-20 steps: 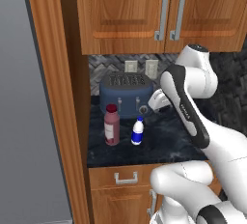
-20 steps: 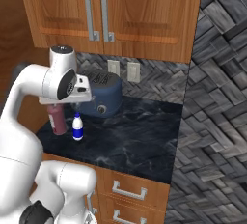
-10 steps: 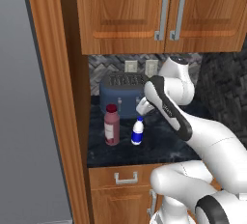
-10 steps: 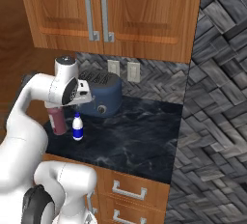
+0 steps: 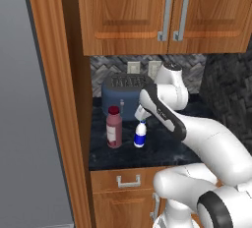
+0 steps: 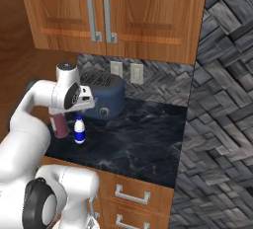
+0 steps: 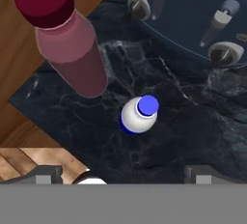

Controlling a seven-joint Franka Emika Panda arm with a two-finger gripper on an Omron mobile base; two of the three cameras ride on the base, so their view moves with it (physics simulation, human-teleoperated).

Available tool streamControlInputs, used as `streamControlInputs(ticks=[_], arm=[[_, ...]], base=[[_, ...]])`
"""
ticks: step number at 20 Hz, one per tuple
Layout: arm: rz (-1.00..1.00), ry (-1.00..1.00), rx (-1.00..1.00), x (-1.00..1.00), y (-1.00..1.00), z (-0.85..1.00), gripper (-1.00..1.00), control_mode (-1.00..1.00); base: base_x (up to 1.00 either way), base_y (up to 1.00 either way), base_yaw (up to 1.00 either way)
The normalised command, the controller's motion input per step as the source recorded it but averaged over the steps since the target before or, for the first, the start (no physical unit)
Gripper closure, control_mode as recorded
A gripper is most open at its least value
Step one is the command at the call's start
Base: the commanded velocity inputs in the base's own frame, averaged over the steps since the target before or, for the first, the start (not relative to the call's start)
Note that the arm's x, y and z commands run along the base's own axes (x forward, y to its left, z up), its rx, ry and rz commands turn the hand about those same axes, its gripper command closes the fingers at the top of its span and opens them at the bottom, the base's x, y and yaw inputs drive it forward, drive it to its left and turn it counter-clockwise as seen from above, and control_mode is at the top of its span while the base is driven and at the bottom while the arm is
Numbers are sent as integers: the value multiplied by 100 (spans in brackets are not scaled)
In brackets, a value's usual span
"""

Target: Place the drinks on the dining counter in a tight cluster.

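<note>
Two drinks stand on a small dark counter (image 5: 170, 144): a tall maroon bottle (image 5: 114, 128) (image 6: 60, 125) (image 7: 68, 45) with a red cap and, just to its right, a small white-and-blue bottle (image 5: 141, 136) (image 6: 79, 130) (image 7: 139, 115). My gripper (image 5: 141, 118) (image 6: 82, 108) (image 7: 123, 175) hangs open just above the small bottle, pointing down at it and touching nothing. In the hand view the small bottle's blue cap sits between and ahead of the two fingertips (image 7: 46, 175). The dining counter is out of view.
A blue toaster (image 5: 121, 96) (image 6: 107, 101) (image 7: 202, 10) stands right behind the bottles. A wooden side panel (image 5: 59, 104) closes the counter's left end. Wall cabinets (image 5: 162, 15) hang overhead. To the right lies bare counter top (image 6: 148, 144).
The arm has swung left and down, bringing the open hand from beside the toaster to directly over the small white-and-blue bottle. Both bottles have stayed put.
</note>
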Motion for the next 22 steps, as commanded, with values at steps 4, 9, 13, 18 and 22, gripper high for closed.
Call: streamControlInputs(ticks=[4,9,13,18,22], arm=[[0,9,-3,36,0,-6,-100,-100],[0,4,0,54,0,-18,-100,-100],[0,3,-2,24,0,-8,-100,-100],[0,1,0,-3,2,-33,-100,-100],[0,0,0,0,8,-45,-100,-100]], base=[[0,0,0],[0,0,0],[0,0,0],[0,0,0],[0,0,0]])
